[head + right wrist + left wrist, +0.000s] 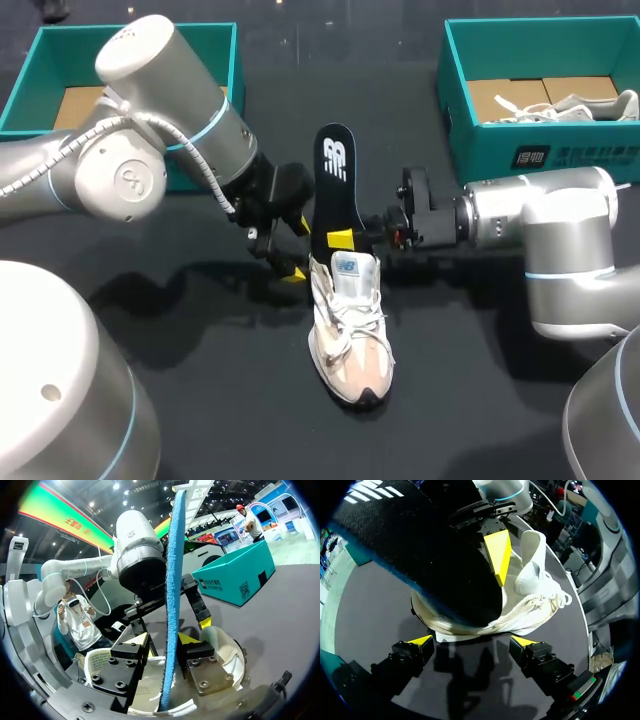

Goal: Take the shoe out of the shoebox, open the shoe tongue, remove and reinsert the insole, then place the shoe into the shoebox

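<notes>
A white and beige sneaker (350, 335) stands on the black table, toe toward the front. Its black insole (334, 185) rises upright out of the heel opening. My right gripper (338, 240) comes in from the right and straddles the insole low down. In the right wrist view the insole's blue edge (172, 595) stands between the open fingers (131, 656), with a gap on one side. My left gripper (297, 248) is open just left of the heel. In the left wrist view it (470, 642) faces the sneaker's heel (470, 622) and the insole (435, 565), touching neither.
A teal shoebox (236, 70) stands at the back left behind my left arm. A second teal shoebox (455, 110) at the back right holds another pale shoe (560, 108). The second shoebox (235, 575) also shows in the right wrist view.
</notes>
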Controlling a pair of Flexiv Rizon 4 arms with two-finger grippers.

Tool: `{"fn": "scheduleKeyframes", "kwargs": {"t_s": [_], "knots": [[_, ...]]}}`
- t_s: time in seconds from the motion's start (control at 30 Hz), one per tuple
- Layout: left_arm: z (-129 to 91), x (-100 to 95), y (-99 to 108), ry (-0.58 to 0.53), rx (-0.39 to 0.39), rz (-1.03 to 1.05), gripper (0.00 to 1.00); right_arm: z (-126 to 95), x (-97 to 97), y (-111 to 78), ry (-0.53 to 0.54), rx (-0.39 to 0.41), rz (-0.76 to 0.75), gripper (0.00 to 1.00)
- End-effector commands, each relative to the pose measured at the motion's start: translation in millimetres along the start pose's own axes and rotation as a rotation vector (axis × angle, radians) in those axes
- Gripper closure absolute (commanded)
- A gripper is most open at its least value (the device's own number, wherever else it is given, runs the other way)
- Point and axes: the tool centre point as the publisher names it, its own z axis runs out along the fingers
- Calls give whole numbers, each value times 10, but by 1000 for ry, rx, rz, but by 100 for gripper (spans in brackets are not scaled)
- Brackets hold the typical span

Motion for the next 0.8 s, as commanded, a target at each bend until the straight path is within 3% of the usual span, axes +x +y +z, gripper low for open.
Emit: {"fn": "scheduleKeyframes", "kwargs": {"t_s": [0.03, 0.17, 0.2, 0.27, 0.47, 0.8], "knots": [[4, 1, 2, -1, -1, 1, 0, 28, -9, 114, 5, 29, -10, 65], [4, 1, 2, -1, -1, 1, 0, 40, -46, 191, 13, 37, -21, 69], [4, 1, 2, -1, -1, 1, 0, 43, -59, 202, 14, 38, -22, 75], [4, 1, 2, -1, -1, 1, 0, 49, -90, 207, 11, 37, -15, 100], [4, 1, 2, -1, -1, 1, 0, 56, -150, 36, 13, 28, 49, 100], [4, 1, 2, -1, -1, 1, 0, 25, -64, -346, -25, 18, 169, 100]]}}
